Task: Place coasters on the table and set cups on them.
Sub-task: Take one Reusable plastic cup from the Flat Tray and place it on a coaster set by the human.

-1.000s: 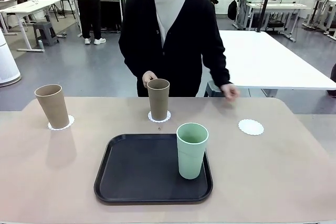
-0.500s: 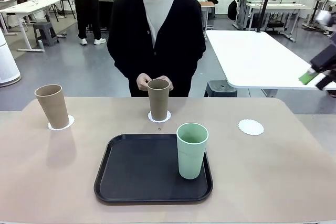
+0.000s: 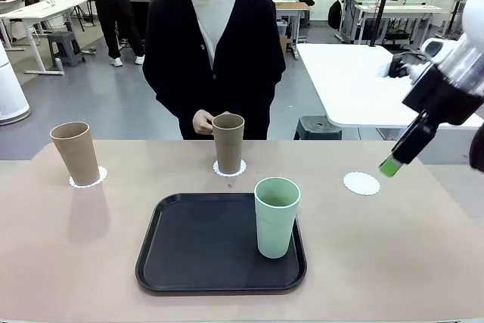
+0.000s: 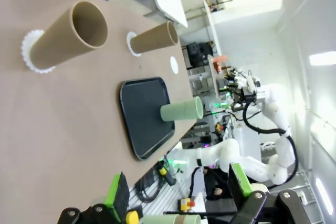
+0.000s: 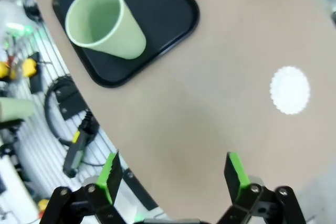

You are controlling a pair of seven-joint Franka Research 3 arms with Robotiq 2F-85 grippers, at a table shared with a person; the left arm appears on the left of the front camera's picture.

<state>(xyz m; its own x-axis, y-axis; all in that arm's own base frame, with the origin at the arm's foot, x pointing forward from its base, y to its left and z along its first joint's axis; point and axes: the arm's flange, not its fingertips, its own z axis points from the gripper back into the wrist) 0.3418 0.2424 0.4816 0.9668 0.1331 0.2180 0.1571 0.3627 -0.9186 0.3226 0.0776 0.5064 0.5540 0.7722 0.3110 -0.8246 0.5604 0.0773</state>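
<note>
Three tall, tapered, matte cups [image 3: 277, 217]: two tan-brown, one mint green. Three lacy white round coasters [image 3: 361, 183] on the desk [image 3: 423, 247]: two under the tan-brown pair, one bare, ahead of the right tool [image 5: 172, 162]. Mint one on a black tray [image 3: 197, 247], also ahead. Right tool and left tool [image 4: 177, 182] spread apart, empty.

The mint-green tumbler [image 3: 277, 217] stands in the black tray [image 3: 197, 247]; tan tumbler [image 3: 228, 141] on paper doily [image 3: 229, 171] behind; second tan tumbler [image 3: 75, 153] on second doily [image 3: 89, 180] left; bare doily [image 3: 361, 183] right.

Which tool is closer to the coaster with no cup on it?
Right. The right tool hovers high above the table, short of the bare coaster; the left tool is across the table, beyond the tray.
</note>
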